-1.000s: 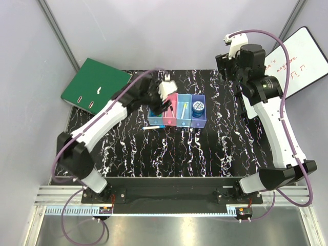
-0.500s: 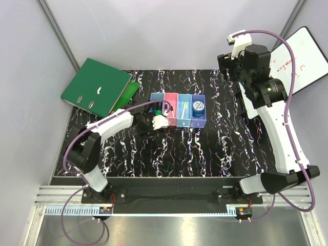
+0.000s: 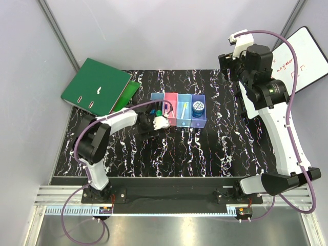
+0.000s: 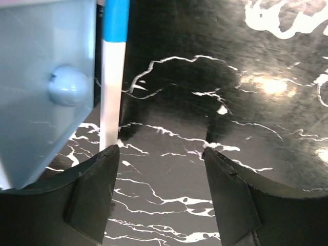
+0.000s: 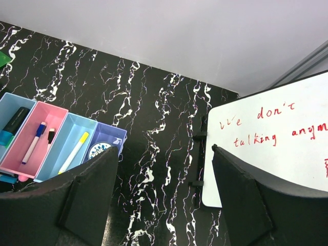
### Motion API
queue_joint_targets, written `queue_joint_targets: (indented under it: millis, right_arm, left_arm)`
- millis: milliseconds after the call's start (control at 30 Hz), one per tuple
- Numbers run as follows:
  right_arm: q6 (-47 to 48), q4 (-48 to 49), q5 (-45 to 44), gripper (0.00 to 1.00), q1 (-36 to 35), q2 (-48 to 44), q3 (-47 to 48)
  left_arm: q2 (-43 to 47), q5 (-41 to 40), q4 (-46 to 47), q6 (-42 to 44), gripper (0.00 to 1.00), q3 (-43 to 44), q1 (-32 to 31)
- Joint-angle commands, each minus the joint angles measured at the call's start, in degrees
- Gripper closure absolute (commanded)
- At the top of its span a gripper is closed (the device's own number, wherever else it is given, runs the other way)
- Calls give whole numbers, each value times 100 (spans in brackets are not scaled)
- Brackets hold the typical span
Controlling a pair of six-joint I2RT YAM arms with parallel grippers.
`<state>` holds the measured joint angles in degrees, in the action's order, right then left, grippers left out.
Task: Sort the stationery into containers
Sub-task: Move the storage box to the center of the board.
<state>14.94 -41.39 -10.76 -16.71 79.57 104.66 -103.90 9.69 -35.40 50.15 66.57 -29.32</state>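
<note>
Fingers of the left gripper (image 3: 160, 122) sat low on the table (image 3: 205, 148) from above, just before the bins (image 3: 198, 123). Its wrist view showed jaws open, empty, the white pen (image 4: 112, 97) by one finger, just beside the light blue bin (image 4: 41, 113) (light, stiff, slick; we judged mid-barrel best). Right wrist: right gripper (image 5: 164, 154) gaped, empty.

— Left side?
— Left gripper (image 3: 158, 122) is low over the table (image 3: 215, 148), just in front of the bin row (image 3: 170, 95), at its light-blue end. Can't read the jaws from above.
— Contents?
— Blue tin (image 3: 199, 107) in the purple bin (image 3: 198, 122), yellow pen (image 3: 183, 110) in the next one.
— Right arm (image 3: 279, 118)?
— Raised, far right, by the whiteboard (image 3: 302, 59).
</note>
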Motion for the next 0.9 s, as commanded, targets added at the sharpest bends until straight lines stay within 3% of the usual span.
queue_joint_targets:
  millis: [0, 367, 600, 867]
  right_arm:
    - [-79, 175, 118, 18, 36, -47, 151]
    - [-96, 149, 171, 18, 36, 32, 204]
    - [-96, 122, 189, 18, 36, 23, 221]
    - [-123, 69, 259, 19, 36, 129, 388]
  left_arm:
    - [-148, -64, 305, 65, 29, 225, 93]
    - [-473, -28, 358, -23, 32, 401, 102]
    - [-69, 138, 516, 38, 32, 217, 137]
    - [-492, 76, 525, 109, 33, 392, 128]
